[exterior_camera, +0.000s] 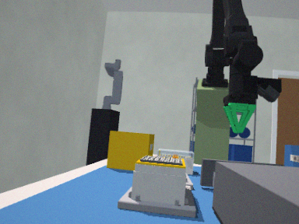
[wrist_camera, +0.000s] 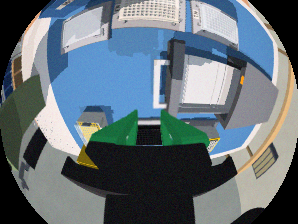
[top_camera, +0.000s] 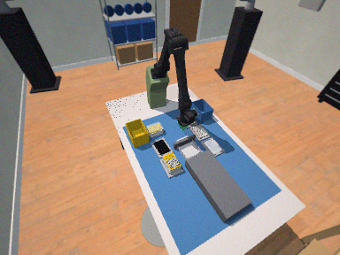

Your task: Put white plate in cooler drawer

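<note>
The grey cooler (top_camera: 217,183) lies on the blue mat with its drawer (top_camera: 188,148) pulled out toward the arm's base. The drawer's white bar handle (top_camera: 183,142) faces the gripper. In the wrist view the drawer (wrist_camera: 198,83) shows a pale floor, and a small amber spot (wrist_camera: 244,82) glows on the cooler's front. A white plate (top_camera: 213,146) sits in a nest to the right of the drawer, next to a dotted plate (top_camera: 199,132). My gripper (top_camera: 182,126) hangs above the mat just behind the drawer handle. Its green fingers (exterior_camera: 238,126) stand a little apart (wrist_camera: 149,123) with nothing between them.
A yellow bin (top_camera: 137,132) stands at the left and a blue bin (top_camera: 204,111) at the back right. A yellow-topped tip box (top_camera: 172,163), a black-topped box (top_camera: 160,146) and a yellowish plate (top_camera: 155,128) lie left of the drawer. A green block (top_camera: 157,86) stands behind.
</note>
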`<state>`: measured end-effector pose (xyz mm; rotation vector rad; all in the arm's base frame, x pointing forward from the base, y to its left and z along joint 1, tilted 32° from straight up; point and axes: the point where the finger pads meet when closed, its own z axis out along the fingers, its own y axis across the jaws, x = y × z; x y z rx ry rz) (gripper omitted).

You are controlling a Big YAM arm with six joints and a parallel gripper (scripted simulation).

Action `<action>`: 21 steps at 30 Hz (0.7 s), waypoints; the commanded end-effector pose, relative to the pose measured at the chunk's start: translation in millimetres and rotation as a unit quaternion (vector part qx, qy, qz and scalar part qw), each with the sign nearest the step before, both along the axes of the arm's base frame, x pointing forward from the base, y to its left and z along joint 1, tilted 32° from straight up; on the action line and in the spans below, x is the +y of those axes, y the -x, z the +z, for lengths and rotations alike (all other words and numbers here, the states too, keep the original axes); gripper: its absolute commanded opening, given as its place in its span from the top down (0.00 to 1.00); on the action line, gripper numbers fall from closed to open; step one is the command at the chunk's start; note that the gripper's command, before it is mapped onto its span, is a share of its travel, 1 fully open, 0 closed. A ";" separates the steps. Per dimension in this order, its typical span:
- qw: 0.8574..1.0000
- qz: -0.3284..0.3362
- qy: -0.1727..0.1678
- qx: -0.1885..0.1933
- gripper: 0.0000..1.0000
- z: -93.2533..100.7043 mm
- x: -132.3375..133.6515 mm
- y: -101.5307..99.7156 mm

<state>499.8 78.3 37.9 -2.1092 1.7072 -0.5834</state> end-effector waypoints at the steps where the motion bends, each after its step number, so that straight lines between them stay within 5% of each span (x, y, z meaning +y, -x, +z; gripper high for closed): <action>1: 1.000 -0.001 -0.003 0.003 0.70 1.3 3.7 5.0; 19: 1.000 -0.001 -0.003 0.003 0.70 1.3 3.7 5.0; 20: 1.000 -0.013 -0.010 0.006 0.00 -1.8 10.1 6.5; 21: 0.999 -0.027 -0.018 0.009 0.00 -5.4 13.9 7.8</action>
